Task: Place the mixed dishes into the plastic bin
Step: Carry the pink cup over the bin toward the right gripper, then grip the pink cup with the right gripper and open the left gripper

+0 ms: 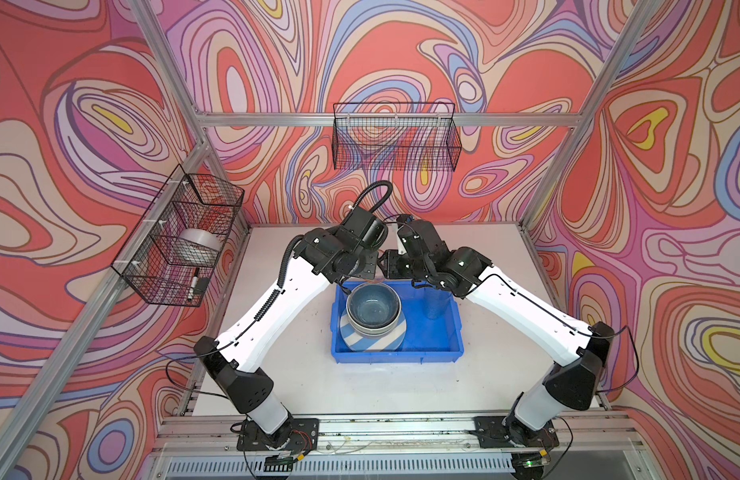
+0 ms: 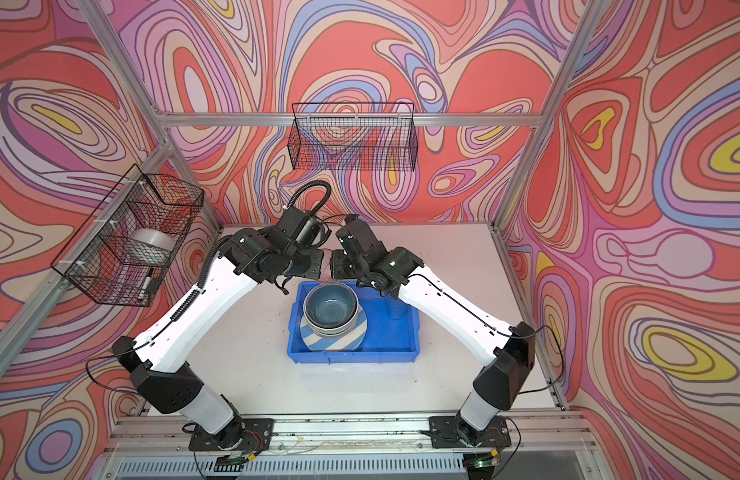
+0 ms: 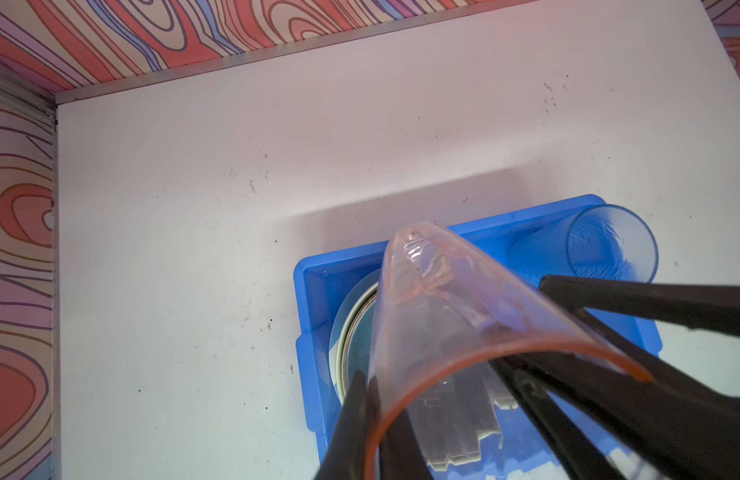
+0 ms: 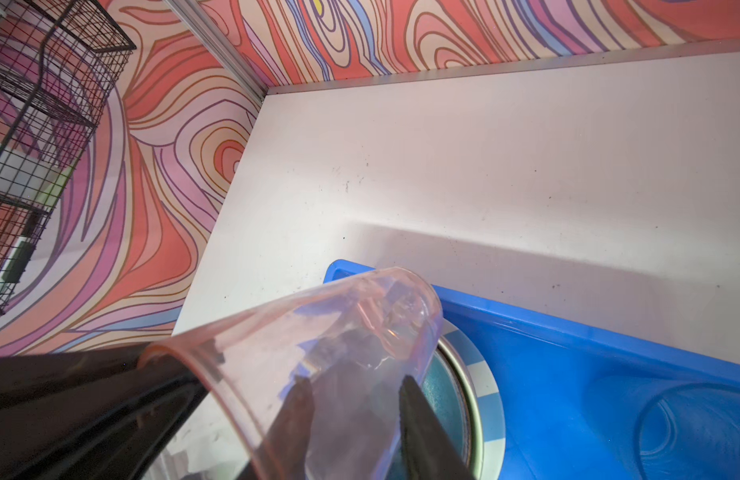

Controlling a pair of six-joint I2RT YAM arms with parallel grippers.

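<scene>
Being pinched by closed left fingers [image 3: 349,428], one pink tumbler [image 3: 463,316] is straddled by right fingers [image 4: 422,424], grip unclear; two bowls [image 1: 373,309] beneath.

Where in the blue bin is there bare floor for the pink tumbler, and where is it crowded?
Free: the floor in the right half of the blue bin, bordered by the striped plate, the near and right walls and the bluish tumbler in the far right corner. Crowded: the left half, where the stacked bowls sit on that plate.
</scene>
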